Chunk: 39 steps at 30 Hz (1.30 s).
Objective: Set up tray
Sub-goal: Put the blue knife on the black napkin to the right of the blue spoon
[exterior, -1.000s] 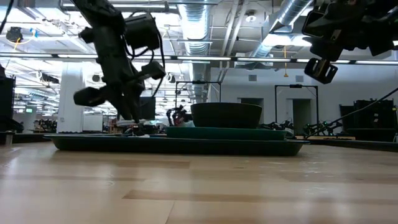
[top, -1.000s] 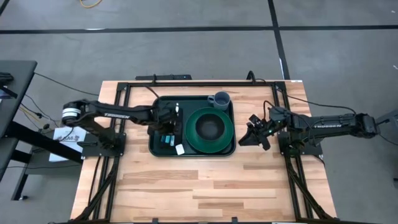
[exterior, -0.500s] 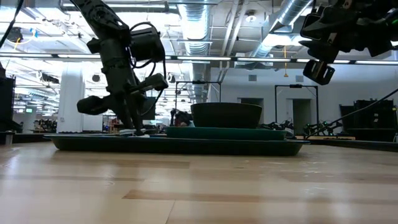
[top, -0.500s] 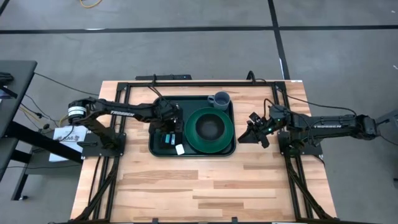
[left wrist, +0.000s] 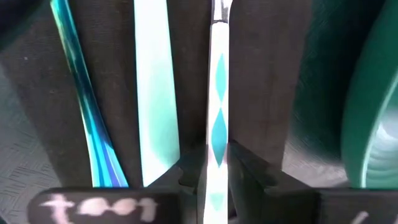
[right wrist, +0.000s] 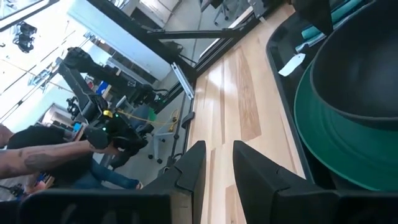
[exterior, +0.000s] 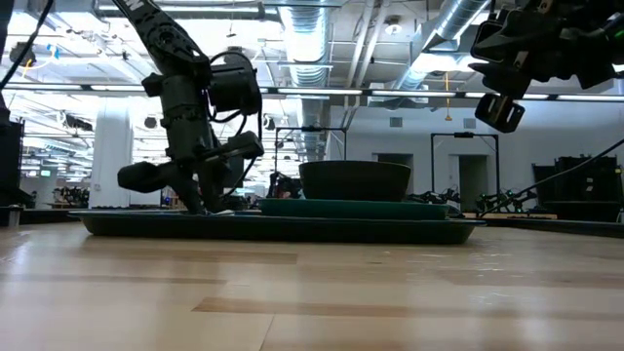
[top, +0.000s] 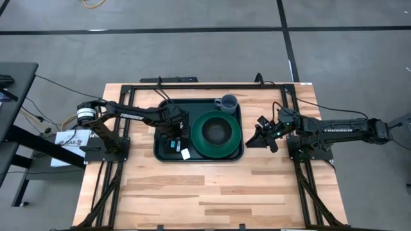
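Note:
The dark green tray [top: 158, 151] lies at the table's middle and carries a round green plate [top: 232, 144] with a dark bowl [top: 218, 131], a grey cup [top: 226, 102] and a black napkin [left wrist: 273, 81]. On the napkin lie a blue-teal utensil [left wrist: 81, 106], a pale mint one [left wrist: 155, 93] and a white utensil with teal diamonds [left wrist: 218, 93]. My left gripper [left wrist: 217, 180] is down over the napkin, shut on the diamond utensil. Open, my right gripper [top: 259, 136] hangs above the table right of the tray. My left gripper pinches the diamond utensil's handle [left wrist: 217, 146] between its two fingers [left wrist: 193, 177], which lie across the handle. It comes from above, pointing down. The utensil lies level along the napkin, parallel to the other two; whether it rests on the cloth I cannot tell.
A small white tag [top: 185, 154] lies on the tray near its front rim. Black frame rails [top: 128, 96] run along the table's edges. Bare wood [top: 205, 192] stretches in front of the tray. In the right wrist view a person's arm [right wrist: 37, 158] shows beyond the table.
My left gripper has come down toward the napkin on the tray's left part and tipped a little, as the low view shows. The right gripper has stayed where it was.

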{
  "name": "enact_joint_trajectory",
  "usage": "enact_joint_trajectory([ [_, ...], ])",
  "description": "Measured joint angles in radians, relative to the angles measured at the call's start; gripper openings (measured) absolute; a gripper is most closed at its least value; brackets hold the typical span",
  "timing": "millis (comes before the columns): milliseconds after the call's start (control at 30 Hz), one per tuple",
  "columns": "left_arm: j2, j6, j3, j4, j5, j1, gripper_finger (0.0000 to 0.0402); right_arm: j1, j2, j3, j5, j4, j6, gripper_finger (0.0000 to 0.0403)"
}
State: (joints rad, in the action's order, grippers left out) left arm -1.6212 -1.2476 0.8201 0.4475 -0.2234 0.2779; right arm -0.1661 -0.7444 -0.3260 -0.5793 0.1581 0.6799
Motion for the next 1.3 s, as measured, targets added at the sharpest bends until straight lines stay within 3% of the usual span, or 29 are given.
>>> enact_joint_trajectory([
  [333, 0.0, 0.012, 0.0, -0.017, 0.019, -0.001, 0.0025, 0.0, 0.0, 0.0, 0.008, -0.001, -0.068, 0.0074],
  [600, 0.0, 0.016, 0.0, -0.021, 0.022, -0.001, 0.0062, 0.004, 0.0, 0.0, 0.241, -0.077, -0.28, 0.0074],
  [967, 0.0, 0.016, 0.0, -0.021, 0.021, 0.0, 0.0068, 0.063, 0.0, -0.045, 0.486, -0.249, -0.451, 0.0074],
  [1300, 0.0, 0.052, 0.045, -0.019, 0.028, 0.0, 0.0069, 0.066, 0.0, -0.096, 0.493, -0.322, -0.469, 0.0074],
])
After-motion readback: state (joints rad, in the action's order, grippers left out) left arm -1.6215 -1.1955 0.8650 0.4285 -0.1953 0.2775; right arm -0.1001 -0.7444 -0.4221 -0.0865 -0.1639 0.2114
